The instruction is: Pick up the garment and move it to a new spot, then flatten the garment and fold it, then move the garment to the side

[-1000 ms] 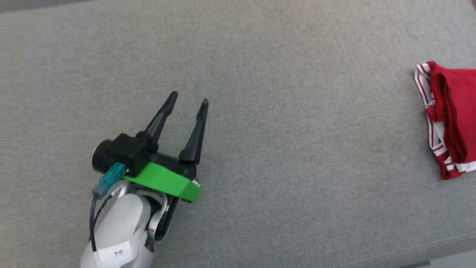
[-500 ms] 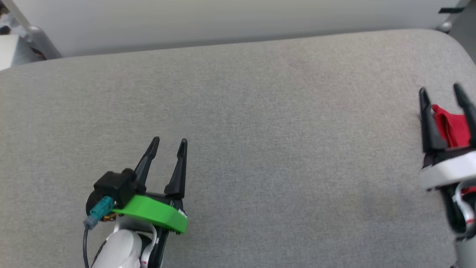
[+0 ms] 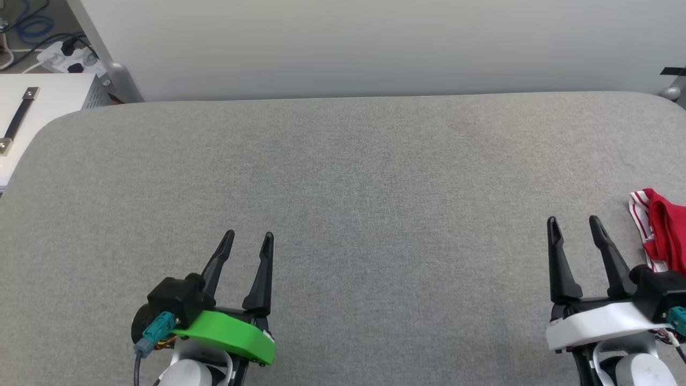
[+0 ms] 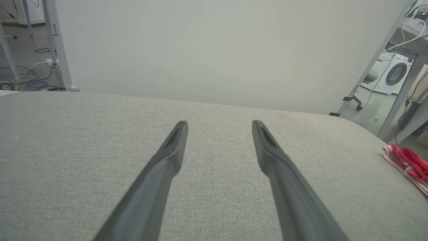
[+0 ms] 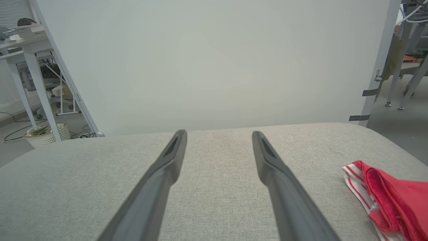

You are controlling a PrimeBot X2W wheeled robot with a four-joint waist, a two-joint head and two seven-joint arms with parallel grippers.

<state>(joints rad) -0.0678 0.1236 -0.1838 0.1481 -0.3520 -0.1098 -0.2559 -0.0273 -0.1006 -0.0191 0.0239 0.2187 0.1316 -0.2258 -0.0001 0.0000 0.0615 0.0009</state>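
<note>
The garment (image 3: 663, 236) is a folded red bundle with red-and-white striped trim, lying at the right edge of the grey padded table (image 3: 375, 177). It also appears at the far right of the left wrist view as the garment (image 4: 409, 164) and at the lower right of the right wrist view as the garment (image 5: 389, 197). My right gripper (image 3: 576, 228) stands open just left of it, not touching it. My left gripper (image 3: 249, 241) stands open over bare table at the lower left. Nothing lies between either pair of fingers.
A pale wall panel (image 3: 375, 48) rises behind the table. A white cabinet with a dark handle (image 3: 19, 115) stands beyond the table's left corner, with cables and a power strip (image 3: 59, 53) on the floor. The table's rounded right end (image 5: 384, 137) drops to the floor.
The head camera has tilted up and back, bringing in the wall, the table's far edge and the right gripper. Both grippers stay open; the garment lies still.
</note>
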